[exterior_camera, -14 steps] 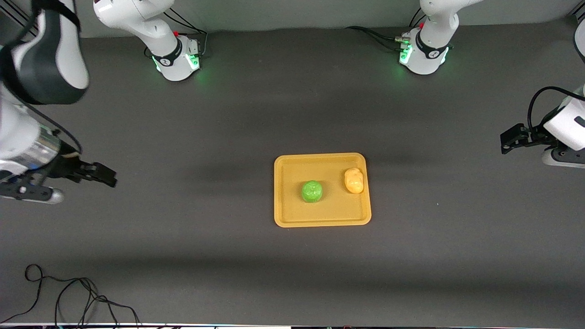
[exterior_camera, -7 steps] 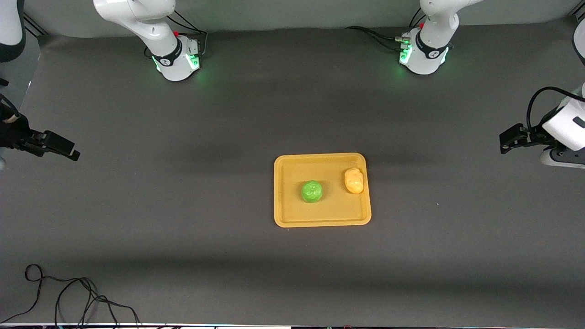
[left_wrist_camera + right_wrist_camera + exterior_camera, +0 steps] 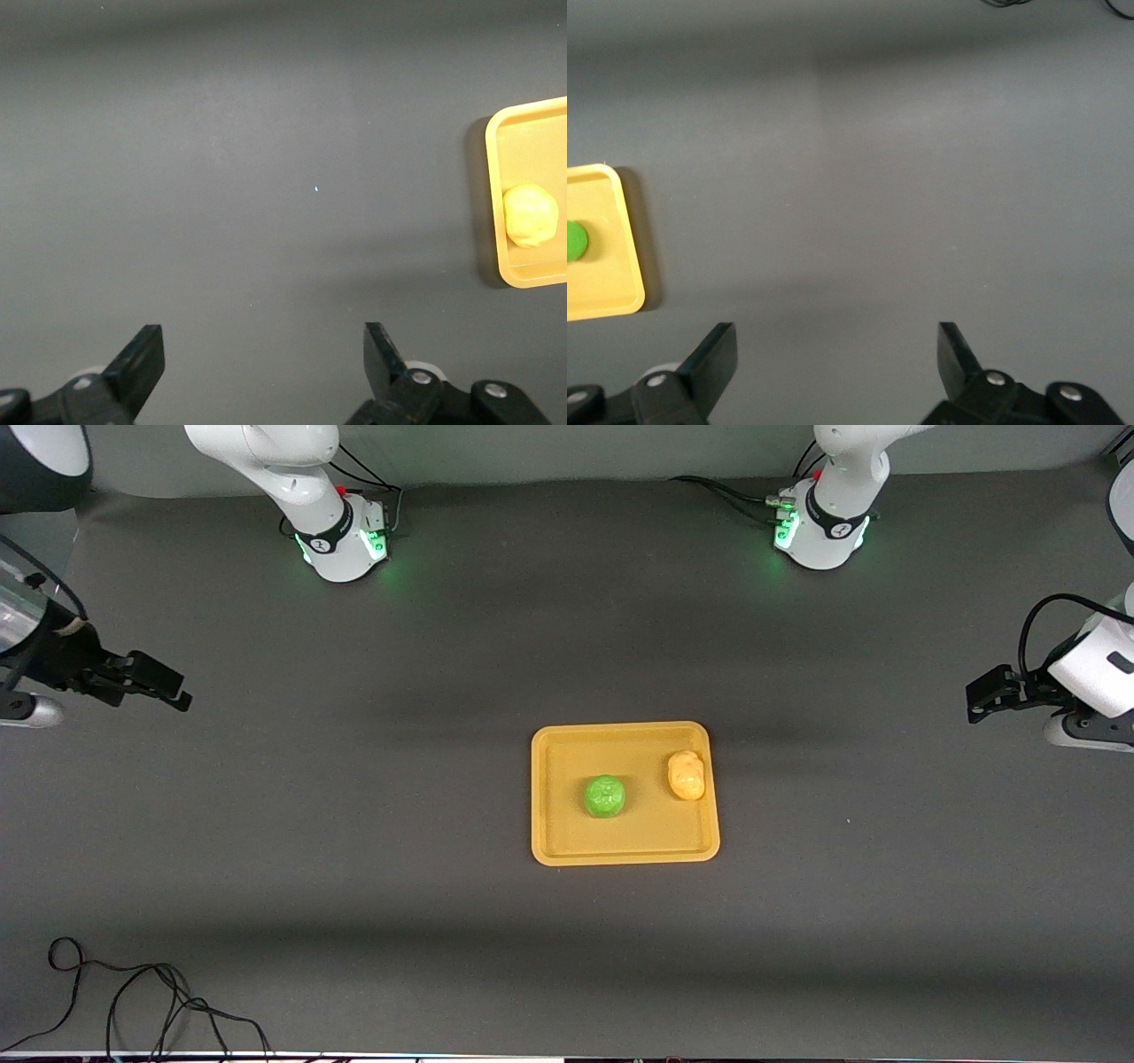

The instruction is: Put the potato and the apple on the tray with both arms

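Observation:
The yellow-orange tray (image 3: 625, 855) lies in the middle of the table. The green apple (image 3: 605, 795) sits in it, and the potato (image 3: 686, 774) sits in it toward the left arm's end. My left gripper (image 3: 982, 700) is open and empty, up over bare table at its own end, well away from the tray. My right gripper (image 3: 168, 687) is open and empty over bare table at its own end. The left wrist view shows the tray's corner (image 3: 523, 274) with the potato (image 3: 531, 214); the right wrist view shows the tray's edge (image 3: 607, 301) and a sliver of apple (image 3: 574, 240).
The two arm bases (image 3: 341, 540) (image 3: 819, 531) stand at the edge farthest from the front camera. A loose black cable (image 3: 133, 1001) lies at the near edge toward the right arm's end. Dark table mat surrounds the tray.
My right gripper swung away from the front camera, then back a little toward the tray, staying open. My left gripper barely moved. The apple and potato lie still in the tray.

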Motion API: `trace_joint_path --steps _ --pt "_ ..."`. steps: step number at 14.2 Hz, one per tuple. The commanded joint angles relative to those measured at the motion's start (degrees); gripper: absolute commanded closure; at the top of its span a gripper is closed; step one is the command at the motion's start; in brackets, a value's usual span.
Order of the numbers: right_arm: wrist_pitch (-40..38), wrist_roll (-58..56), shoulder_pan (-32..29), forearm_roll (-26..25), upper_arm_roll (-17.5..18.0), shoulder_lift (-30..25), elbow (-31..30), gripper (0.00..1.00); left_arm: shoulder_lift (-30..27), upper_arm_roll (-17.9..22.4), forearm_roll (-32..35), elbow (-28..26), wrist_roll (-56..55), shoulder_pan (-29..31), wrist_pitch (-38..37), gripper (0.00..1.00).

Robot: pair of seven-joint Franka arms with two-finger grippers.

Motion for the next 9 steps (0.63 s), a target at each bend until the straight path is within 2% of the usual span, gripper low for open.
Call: trace_joint_path --steps 1,9 --pt "1.5 -2.3 -1.7 -1.9 1.6 -0.6 -2.1 0.00 -0.9 0.1 -0.6 -1.4 0.3 -0.5 0.7 0.00" --pt "-1.4 -4.0 -0.9 -1.6 -1.0 -0.7 -1.4 0.00 -0.4 0.1 -0.6 -1.5 -0.2 -1.6 0.8 0.00"
